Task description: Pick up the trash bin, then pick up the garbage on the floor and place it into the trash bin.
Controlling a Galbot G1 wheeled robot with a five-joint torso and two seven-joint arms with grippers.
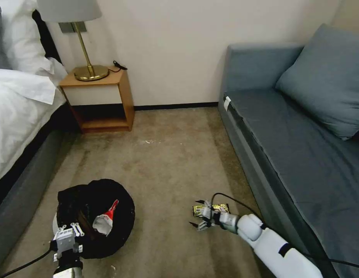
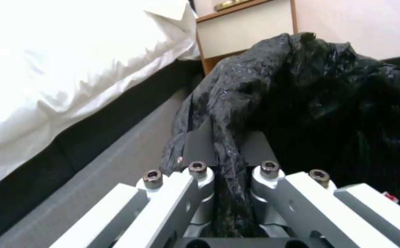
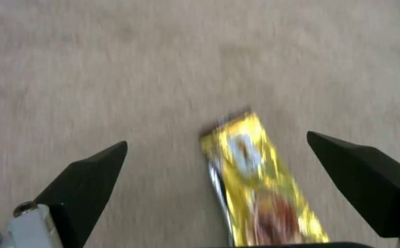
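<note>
- The trash bin (image 1: 121,210) is low and round, lined with a crinkled black bag (image 2: 310,89), and sits low at the robot's left, over the beige carpet (image 1: 168,162) near the grey bed base.
- A sliver of the bin's white wall shows at its near-left edge, just beside the left gripper.
- Inside the bin lies 1 red-and-white wrapper (image 1: 105,221), tilted, its red end pointing up and away from the robot.
- The left gripper (image 1: 70,230) is at the bin's near rim; in the left wrist view its jaws are pinched together on a fold of the black bag and the rim under it.
- The gold-brown snack bar wrapper (image 3: 260,182) lies flat on the carpet, to the right of the bin and well apart from it, close to the sofa's front.
- The right gripper (image 3: 217,155) hangs just over this wrapper with its 2 black fingertips (image 3: 94,172) spread wide, 1 on each side of the bar, neither touching it.
- In the head view the right arm reaches in from the lower right, a black cable looping above its wrist.
- A grey-blue sofa (image 1: 303,146) with 1 cushion (image 1: 326,77) runs along the right.
- A wooden nightstand (image 1: 100,100) stands against the far wall, carrying a brass lamp (image 1: 87,58).
- A bed with white linen (image 1: 17,116) fills the left side.
</note>
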